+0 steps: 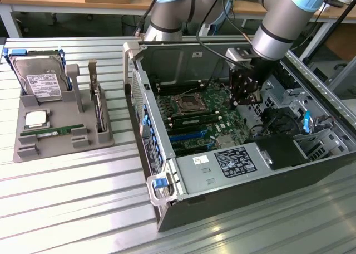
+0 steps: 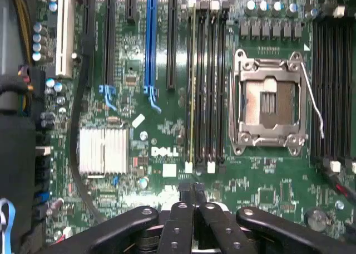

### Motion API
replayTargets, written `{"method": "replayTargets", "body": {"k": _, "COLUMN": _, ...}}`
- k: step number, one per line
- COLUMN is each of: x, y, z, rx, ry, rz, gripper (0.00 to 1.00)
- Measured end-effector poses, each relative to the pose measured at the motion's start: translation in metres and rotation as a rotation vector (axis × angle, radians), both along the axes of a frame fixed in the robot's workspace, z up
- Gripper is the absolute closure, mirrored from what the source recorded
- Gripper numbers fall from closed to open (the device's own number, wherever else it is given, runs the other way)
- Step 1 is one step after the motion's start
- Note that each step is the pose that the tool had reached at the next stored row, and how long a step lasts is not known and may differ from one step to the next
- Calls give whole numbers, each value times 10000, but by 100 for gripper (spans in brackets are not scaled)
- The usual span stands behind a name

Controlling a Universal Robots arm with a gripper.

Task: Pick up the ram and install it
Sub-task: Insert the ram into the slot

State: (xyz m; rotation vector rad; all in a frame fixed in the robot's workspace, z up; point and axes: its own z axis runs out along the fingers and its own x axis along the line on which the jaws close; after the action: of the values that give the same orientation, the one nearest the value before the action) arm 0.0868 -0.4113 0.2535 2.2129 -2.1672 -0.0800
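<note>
Pincer [image 2: 192, 190]: fingers pressed together, gripping nothing, hovering over the motherboard [image 2: 167, 126] near its memory slots [image 2: 207, 87].
Ram [image 1: 53, 133]: lying in the grey tray [image 1: 25, 154], left of frame, on the desk [image 1: 72, 193]; possibly another stick seated by the CPU socket [image 1: 186, 102].
Handling: light, stiff, fragile; taking it by the long edges.

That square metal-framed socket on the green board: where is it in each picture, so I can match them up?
Exterior view: the CPU socket sits on the motherboard inside the open case, toward the exterior view's left of the gripper.
Wrist view: the CPU socket lies between two banks of black memory slots, beyond the gripper.
Shared landmark: the blue slot.
</note>
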Motion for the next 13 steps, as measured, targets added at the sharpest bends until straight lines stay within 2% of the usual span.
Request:
{"method": "replayTargets", "body": {"k": 2, "x": 60, "y": 0, "z": 28, "rx": -2, "ry": 6, "rz": 4, "gripper": 90}}
{"method": "replayTargets", "body": {"k": 6, "x": 63, "y": 0, "z": 198, "rx": 0, "ry": 6, "rz": 7, "gripper": 90}}
{"method": "replayTargets", "body": {"k": 7, "x": 63, "y": 0, "z": 374, "rx": -1, "ry": 5, "rz": 9, "gripper": 90}}
{"method": "replayTargets", "body": {"k": 8, "x": 63, "y": 0, "z": 419, "rx": -1, "ry": 5, "rz": 18, "gripper": 90}}
{"method": "replayTargets", "body": {"k": 13, "x": 63, "y": 0, "z": 423, "rx": 0, "ry": 6, "rz": 19, "gripper": 90}}
